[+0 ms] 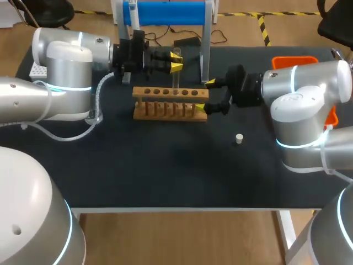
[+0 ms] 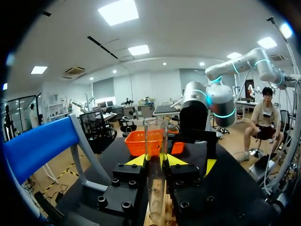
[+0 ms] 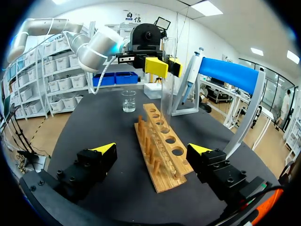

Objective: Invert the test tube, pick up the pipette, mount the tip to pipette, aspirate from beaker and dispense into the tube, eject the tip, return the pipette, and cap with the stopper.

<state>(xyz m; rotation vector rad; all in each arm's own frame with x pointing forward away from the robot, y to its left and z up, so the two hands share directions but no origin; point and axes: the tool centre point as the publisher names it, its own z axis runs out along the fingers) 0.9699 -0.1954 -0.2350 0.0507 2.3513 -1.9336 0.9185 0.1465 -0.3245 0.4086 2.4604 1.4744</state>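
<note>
Table (image 1: 165, 176): dark top, fills most of the frame. Left arm (image 1: 66, 72) enters upper left. Left tool (image 1: 175, 61) is clamped on the test tube (image 1: 176, 77), which is upright, open end up, over the rack (image 1: 165, 105) at upper centre. Right arm (image 1: 303, 94) enters from the right edge. Right tool (image 1: 205, 95) is spread wide, straddling the rack's right end with a gap on both sides. Orange bin (image 1: 294, 61) upper right. Beaker (image 3: 128, 100) stands past the rack's far end, ahead of the right tool. Stopper (image 1: 239, 138) lies alone, right of centre.
</note>
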